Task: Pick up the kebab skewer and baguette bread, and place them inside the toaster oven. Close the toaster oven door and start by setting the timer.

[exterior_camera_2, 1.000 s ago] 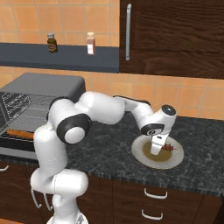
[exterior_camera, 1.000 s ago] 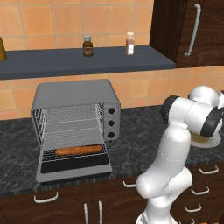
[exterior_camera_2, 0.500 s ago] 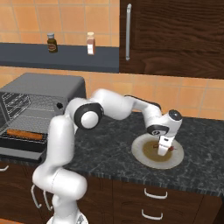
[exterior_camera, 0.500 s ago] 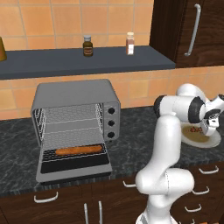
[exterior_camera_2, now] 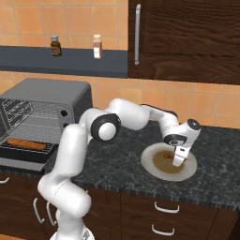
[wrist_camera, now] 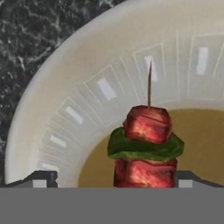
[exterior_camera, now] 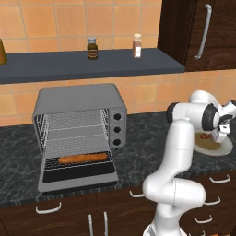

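The oven stands at the left of the counter, its door folded down; the baguette lies on the lower rack. To the right, the plate holds the skewer. The gripper is low over the plate, jaws spread wide, one on each side of the skewer without touching it. The hand view shows red chunks, a green slice and the bare stick tip; the base views show two bottles on the shelf.
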### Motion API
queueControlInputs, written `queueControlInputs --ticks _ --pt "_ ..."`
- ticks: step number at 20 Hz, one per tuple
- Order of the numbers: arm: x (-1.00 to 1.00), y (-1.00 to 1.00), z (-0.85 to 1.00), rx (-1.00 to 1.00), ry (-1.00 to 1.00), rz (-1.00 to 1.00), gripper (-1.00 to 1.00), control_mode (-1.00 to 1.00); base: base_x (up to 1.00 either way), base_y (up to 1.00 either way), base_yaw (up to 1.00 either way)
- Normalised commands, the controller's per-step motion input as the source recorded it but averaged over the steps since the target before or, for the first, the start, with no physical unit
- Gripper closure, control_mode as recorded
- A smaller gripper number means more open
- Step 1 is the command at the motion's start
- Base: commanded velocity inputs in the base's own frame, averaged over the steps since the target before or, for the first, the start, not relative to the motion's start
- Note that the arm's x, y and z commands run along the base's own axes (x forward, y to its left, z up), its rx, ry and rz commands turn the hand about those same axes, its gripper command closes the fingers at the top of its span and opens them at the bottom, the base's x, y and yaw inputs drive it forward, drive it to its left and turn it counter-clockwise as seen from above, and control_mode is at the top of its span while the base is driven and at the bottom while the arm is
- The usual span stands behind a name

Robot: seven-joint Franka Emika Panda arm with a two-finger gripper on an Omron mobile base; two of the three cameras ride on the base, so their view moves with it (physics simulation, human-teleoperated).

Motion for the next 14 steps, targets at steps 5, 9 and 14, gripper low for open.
queueControlInputs --ticks 5,9,14 --pt "0.12 0.03 -0.34 -0.01 0.02 0.0 -1.0 -1.0 0.0 0.0 0.0" --pt "0.0 0.34 -0.59 -0.04 0.04 0.0 1.0 -1.0 0.0 0.0 0.0" --pt "-0.19 0.27 -0.64 -0.02 0.03 0.0 1.0 -1.0 0.0 0.0 0.0"
